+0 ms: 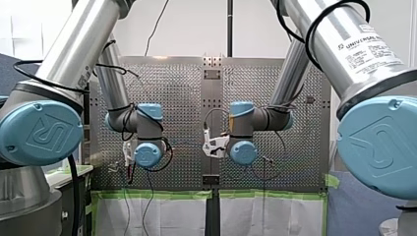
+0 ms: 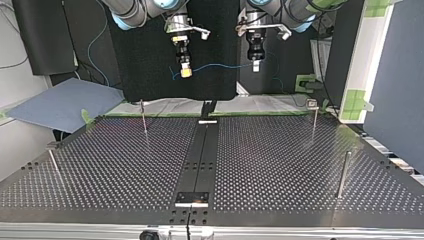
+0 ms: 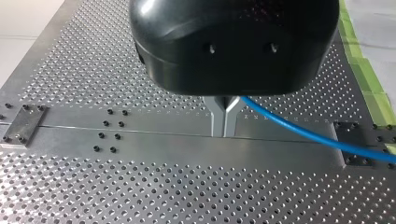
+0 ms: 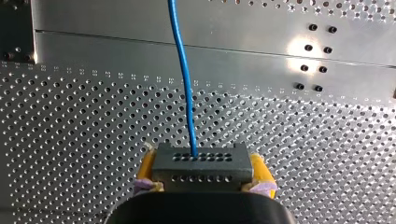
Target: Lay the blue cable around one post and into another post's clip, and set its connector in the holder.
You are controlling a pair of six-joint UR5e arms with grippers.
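In the right wrist view my right gripper [image 4: 202, 173] is shut on a dark grey connector [image 4: 201, 158], gripped at both ends by its yellow pads [image 4: 260, 170]. The blue cable [image 4: 183, 70] leaves the connector and runs ahead over the plate. In the left wrist view my left gripper [image 3: 225, 122] has its metal fingers shut on the blue cable [image 3: 303, 134], which trails off to one side. In the top view both hang high over the table's far edge: my right gripper [image 2: 186, 72] at the left, my left gripper [image 2: 256, 65] at the right, the cable [image 2: 220, 65] sagging between them.
Thin posts stand on the perforated table [image 2: 280, 165]: one [image 2: 144, 119] far left, one with a clip head [image 2: 313, 117] far right, one [image 2: 342, 175] near right, one [image 2: 54, 165] near left. A small plate [image 2: 192, 197] sits on the dark centre strip.
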